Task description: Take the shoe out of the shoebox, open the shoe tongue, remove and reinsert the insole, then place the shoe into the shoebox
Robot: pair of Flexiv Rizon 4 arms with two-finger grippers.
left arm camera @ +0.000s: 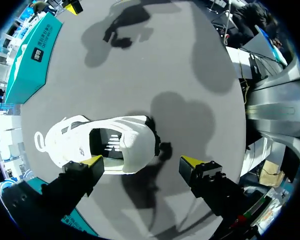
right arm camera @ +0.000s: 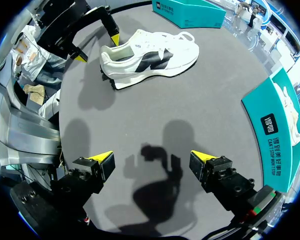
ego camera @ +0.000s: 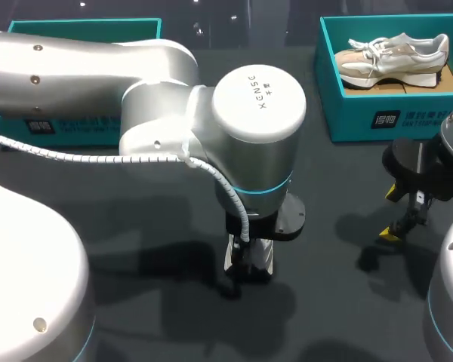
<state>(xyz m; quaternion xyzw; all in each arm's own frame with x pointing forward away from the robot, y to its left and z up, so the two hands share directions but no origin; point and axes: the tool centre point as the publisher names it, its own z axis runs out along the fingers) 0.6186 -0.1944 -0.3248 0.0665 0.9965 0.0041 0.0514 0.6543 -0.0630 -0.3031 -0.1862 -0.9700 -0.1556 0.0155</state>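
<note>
A white shoe [left arm camera: 110, 142] with dark side markings lies on its sole on the dark table, tongue opening up. My left gripper [left arm camera: 143, 161] hangs open just above its heel end, one finger [left arm camera: 92, 162] near the collar and nothing between the two. In the right wrist view the same shoe [right arm camera: 150, 57] lies far ahead, with the left gripper [right arm camera: 97, 47] over its heel. My right gripper [right arm camera: 151, 157] stands open and empty above bare table. The teal shoebox [ego camera: 377, 117] at the back right holds a second, beige shoe [ego camera: 392, 56]. In the head view my left arm hides most of the white shoe.
A second teal box [ego camera: 83, 30] sits at the back left, behind my left arm. My right gripper [ego camera: 396, 215] hovers in front of the shoebox. The shoebox's printed wall [right arm camera: 272, 130] is close beside the right gripper.
</note>
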